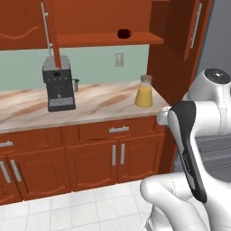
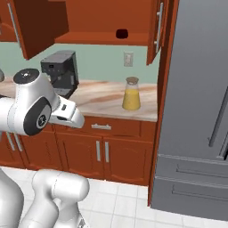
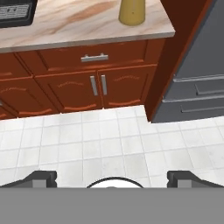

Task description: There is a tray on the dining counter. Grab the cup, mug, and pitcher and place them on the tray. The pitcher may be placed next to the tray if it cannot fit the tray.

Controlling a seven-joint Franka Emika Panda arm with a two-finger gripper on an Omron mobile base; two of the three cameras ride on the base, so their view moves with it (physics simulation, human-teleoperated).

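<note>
wide-open and empty, the gripper (image 3: 112, 177) is held above the floor, while the glass pitcher (image 1: 144, 91) is judged heavy, slippery, fragile, best taken at its narrower neck.

A black coffee machine (image 1: 58, 83) stands on the marbled counter (image 1: 99, 101) at 9 o'clock. Above it hang open wooden cabinets (image 1: 90, 20). At 3 o'clock stands a grey refrigerator (image 2: 196, 107).

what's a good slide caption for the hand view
Open gripper hangs above the tiled floor, facing the counter with the pitcher.
</note>
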